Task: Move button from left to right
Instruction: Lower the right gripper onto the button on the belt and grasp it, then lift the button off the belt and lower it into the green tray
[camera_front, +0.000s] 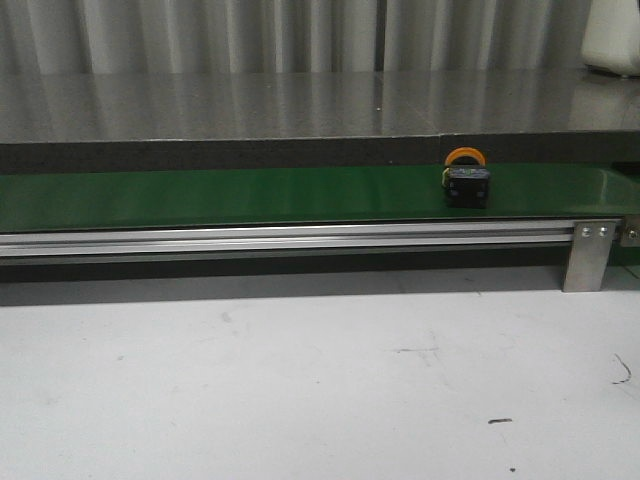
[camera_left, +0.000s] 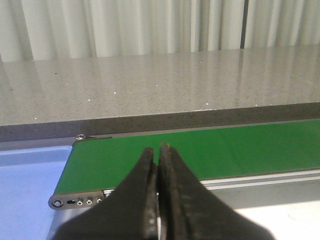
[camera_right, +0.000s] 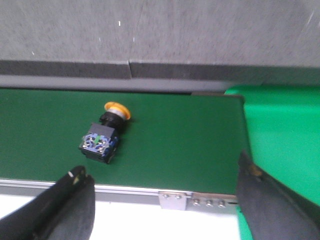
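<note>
Front view: button lying on green belt (right portion), orange cap at 12 o'clock of black body.

Left wrist view: left gripper pressed together over belt end.

Right wrist view: right gripper spread wide, empty; button at 11 o'clock from its midpoint.

- The button: orange-yellow cap, black body, blue and green marks on its base.
- The belt: plain dark green.
- The rail: silver.
- The table: pale grey, faintly scuffed.
- The countertop: speckled grey.
</note>
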